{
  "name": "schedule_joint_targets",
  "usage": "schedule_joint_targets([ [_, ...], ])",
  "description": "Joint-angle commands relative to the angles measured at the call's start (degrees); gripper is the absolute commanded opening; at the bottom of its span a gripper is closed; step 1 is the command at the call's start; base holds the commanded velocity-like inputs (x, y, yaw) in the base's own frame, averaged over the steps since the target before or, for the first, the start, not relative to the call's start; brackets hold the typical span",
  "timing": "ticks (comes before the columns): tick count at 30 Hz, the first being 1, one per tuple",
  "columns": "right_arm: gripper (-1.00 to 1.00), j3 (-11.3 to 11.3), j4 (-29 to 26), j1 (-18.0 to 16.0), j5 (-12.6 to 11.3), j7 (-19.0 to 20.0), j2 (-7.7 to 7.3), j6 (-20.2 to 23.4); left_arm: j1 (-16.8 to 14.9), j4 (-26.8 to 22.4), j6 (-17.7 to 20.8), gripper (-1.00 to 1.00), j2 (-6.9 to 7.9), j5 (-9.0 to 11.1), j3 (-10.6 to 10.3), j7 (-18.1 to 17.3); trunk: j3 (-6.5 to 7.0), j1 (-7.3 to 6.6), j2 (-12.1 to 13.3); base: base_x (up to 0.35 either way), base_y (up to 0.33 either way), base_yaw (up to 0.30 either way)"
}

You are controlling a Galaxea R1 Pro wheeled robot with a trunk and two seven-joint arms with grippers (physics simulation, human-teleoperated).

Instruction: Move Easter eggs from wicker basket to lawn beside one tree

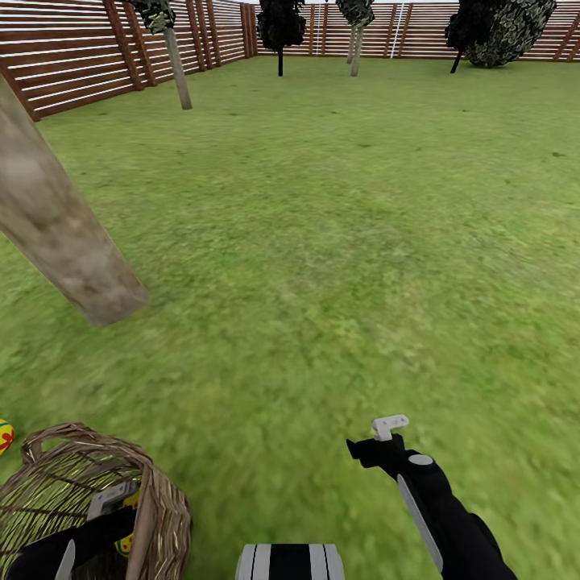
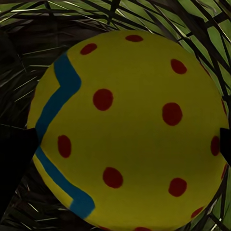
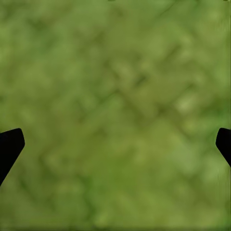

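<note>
Dotted egg (image 2: 127, 127) is right up close, down inside the wicker basket (image 1: 157, 503), left claw (image 2: 127, 144) spread wide around it. I'd center first, squeeze gently, lift straight. Right claw (image 3: 115, 144) hangs wide over the lawn (image 1: 338, 242).

I see mottled green grass (image 1: 338, 242) running flat to a brown horizontal-slat wooden fence (image 1: 72, 56) along the far and left sides. Dark narrow trees (image 1: 280, 24) and a round leafy bush (image 1: 507, 31) stand near it. Light even, shadows faint.
</note>
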Motion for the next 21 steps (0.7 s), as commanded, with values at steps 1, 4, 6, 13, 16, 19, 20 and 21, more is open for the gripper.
schedule_joint_targets([
  [1, 1.00, 0.01, -0.07, -0.02, -0.13, 0.21, -0.15, 0.13, -0.01, -0.03, 0.21, -1.00, -0.05, -0.99, 0.21, -0.47, -0.05, 0.00, -0.01, 0.000, 0.000, 0.000],
  [4, 1.00, -0.18, 0.12, -0.02, -0.38, 0.48, -0.44, -0.23, -0.01, -0.03, 0.19, -1.00, -0.07, -1.00, 0.21, -0.47, -0.05, 0.00, -0.01, 0.000, 0.000, 0.000],
  [6, 1.00, -0.18, 0.29, -0.02, -0.22, 0.56, -0.46, -0.25, -0.01, -0.03, 0.21, -1.00, -0.05, -1.01, 0.21, -0.49, -0.05, 0.00, -0.01, 0.000, 0.000, 0.000],
  [13, 1.00, -0.05, 0.53, -0.02, 0.01, 0.26, -0.39, -0.04, -0.01, -0.06, 0.16, -1.00, -0.10, -0.99, 0.21, -0.52, -0.05, 0.00, -0.01, 0.000, 0.000, 0.000],
  [16, 1.00, 0.05, 0.54, -0.01, 0.02, 0.23, -0.30, -0.01, -0.01, -0.11, 0.13, -1.00, -0.10, -1.08, 0.21, -0.32, 0.62, -0.08, 0.03, 0.000, 0.000, 0.000],
  [19, 1.00, 0.06, 0.54, -0.02, 0.02, 0.15, -0.22, 0.06, -0.01, -0.11, 0.13, -1.00, -0.10, -1.09, 0.21, -0.31, 1.28, -0.16, 0.07, 0.000, 0.000, 0.000],
  [20, 1.00, 0.06, 0.54, -0.02, 0.02, 0.15, -0.18, 0.07, -0.01, -0.08, 0.14, -1.00, -0.11, -1.09, 0.21, -0.30, 1.50, -0.18, 0.08, 0.000, 0.000, 0.000],
  [21, 1.00, 0.09, 0.54, -0.02, 0.02, 0.14, -0.10, 0.08, -0.01, -0.10, 0.18, -1.00, -0.11, -1.09, 0.21, -0.35, 1.73, -0.21, 0.09, 0.000, 0.000, 0.000],
])
